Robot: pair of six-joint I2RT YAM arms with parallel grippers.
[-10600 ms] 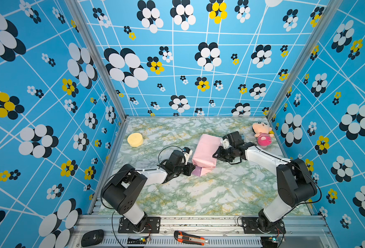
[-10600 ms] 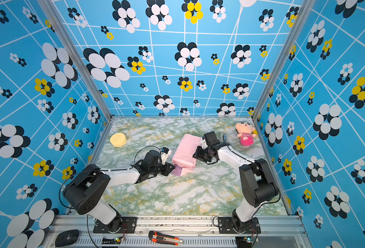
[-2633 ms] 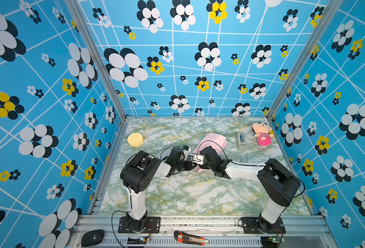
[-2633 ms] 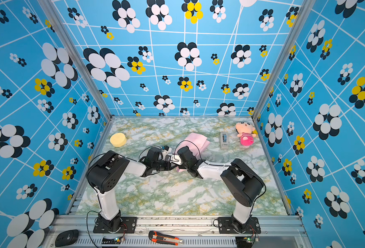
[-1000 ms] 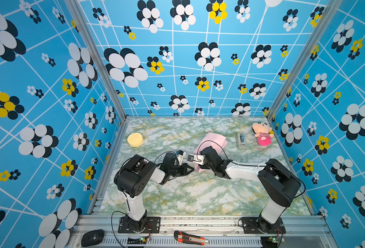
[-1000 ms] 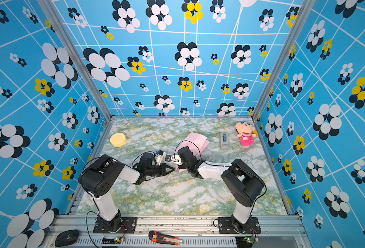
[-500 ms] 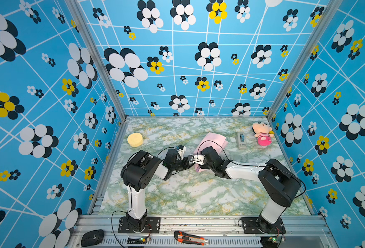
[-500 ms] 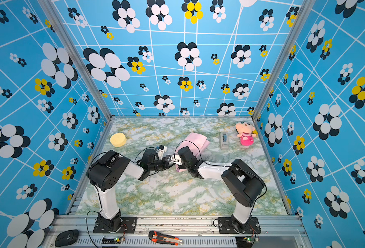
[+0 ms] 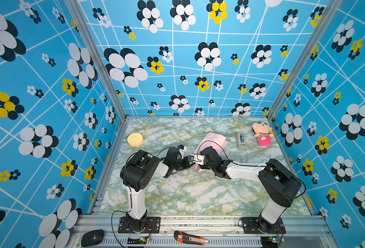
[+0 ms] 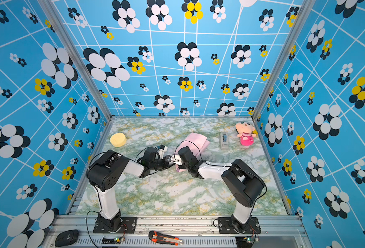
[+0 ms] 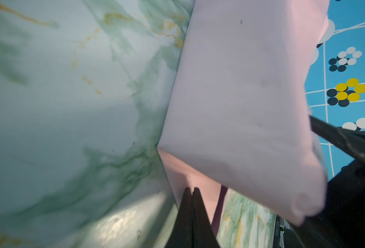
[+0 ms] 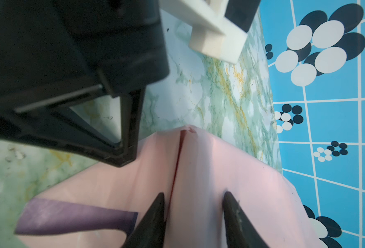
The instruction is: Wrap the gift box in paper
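Note:
The gift box is hidden inside the paper [image 9: 212, 139] [image 10: 196, 139], a pink parcel at mid-table in both top views. Its near end has a loose pink flap whose lilac side [image 12: 70, 219] shows. My right gripper [image 12: 193, 196] has its jaws partly apart, closed across the parcel's wrapped near end [image 12: 220, 171], with one fingertip [image 12: 160, 198] in the fold crease. My left gripper [image 11: 190, 190] is shut, its tips against the pink flap below the parcel [image 11: 241, 96]. It meets the right wrist at the parcel's near end [image 9: 189, 163].
A yellow round sponge [image 9: 135, 139] lies at the back left. A grey tape dispenser [image 9: 241, 140] and a plush doll [image 9: 263, 134] are at the back right. A box cutter [image 9: 190, 238] and a mouse [image 9: 92, 237] lie on the front rail.
My left gripper, drawn back to the left a second ago, has come back to the parcel's near end, and its elbow has risen. The right arm and the parcel have not moved.

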